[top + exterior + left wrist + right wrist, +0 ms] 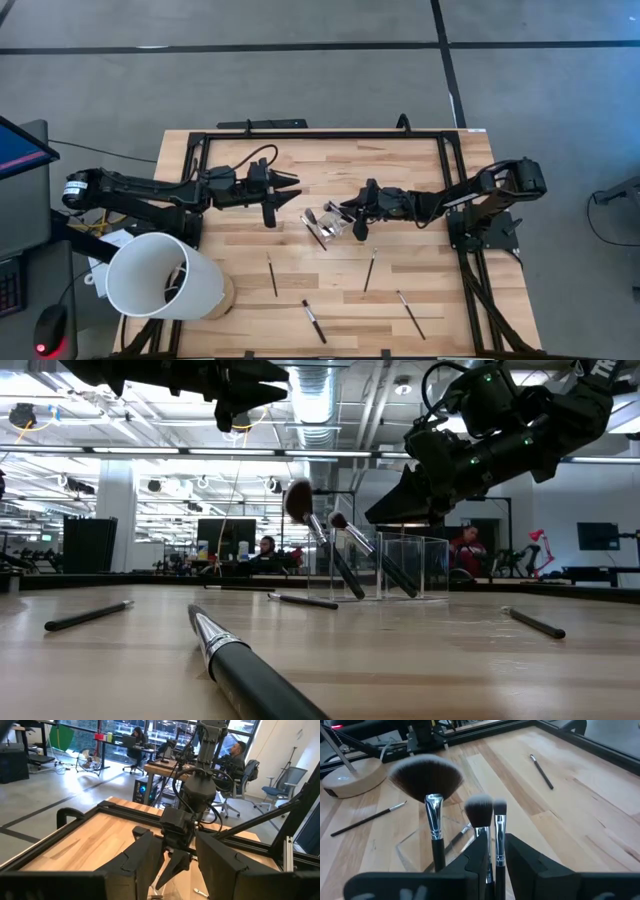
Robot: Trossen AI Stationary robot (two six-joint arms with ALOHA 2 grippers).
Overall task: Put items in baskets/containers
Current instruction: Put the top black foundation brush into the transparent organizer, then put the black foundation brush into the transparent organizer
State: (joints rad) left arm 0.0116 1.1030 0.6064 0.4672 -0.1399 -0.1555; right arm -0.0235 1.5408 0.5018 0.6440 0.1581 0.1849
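A clear plastic box (328, 228) (410, 565) stands mid-table. Three brushes lean in it with their tips up: a fan brush (427, 780) and two round-tipped ones (479, 812) (500, 809). My right gripper (352, 212) (496, 845) hovers at the box. It is open by a narrow gap, and one brush handle (498, 860) stands loose in that gap. Several more brushes lie flat on the near half of the table (271, 273) (369, 268) (313, 320) (410, 313). My left gripper (288, 197) (179, 845) waits open, left of the box.
A large white cylinder (160, 275) stands at the table's near-left corner. A black frame (320, 134) runs along the far, left and right edges. People sit at desks in the room behind (237, 755). Bare wood lies between the scattered brushes.
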